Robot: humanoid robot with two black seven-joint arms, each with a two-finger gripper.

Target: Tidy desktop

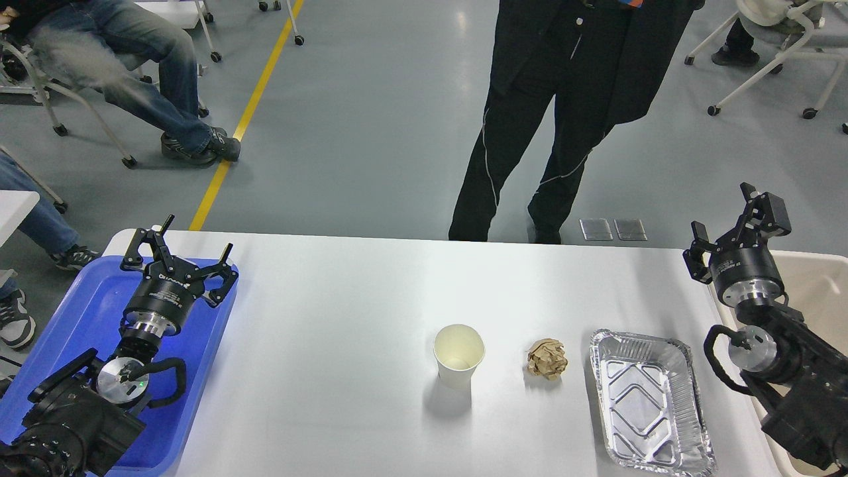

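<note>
**Three items on the desk, both hands waiting**

Far left, the blue tray [199,371] sits at the desk's left end, nothing visible in it, and the left hand [177,257] hangs over its far edge with fingers spread wide, gripping nothing. Moving in, the desk [331,318] is a broad, smooth white top filling the lower view, bare across its left half. It is stiff and slick, so light things will likely skate on it if nudged.

Right of centre stands the cup [458,355], upright, open mouth up, looks empty. Thin paper by the look of it, light and easy to crush, so a gentle pinch across the rim or wall suits it. Just beside it lies the paper ball [547,358], crumpled brown, soft and featherlight, graspable anywhere.

Next, the foil pan [649,404], empty, flimsy, likely to buckle; take it by the rolled rim.

Far right, the right hand [732,228] is raised above the beige bin [818,285], fingers apart, empty. The bin's visible part shows nothing inside.
</note>
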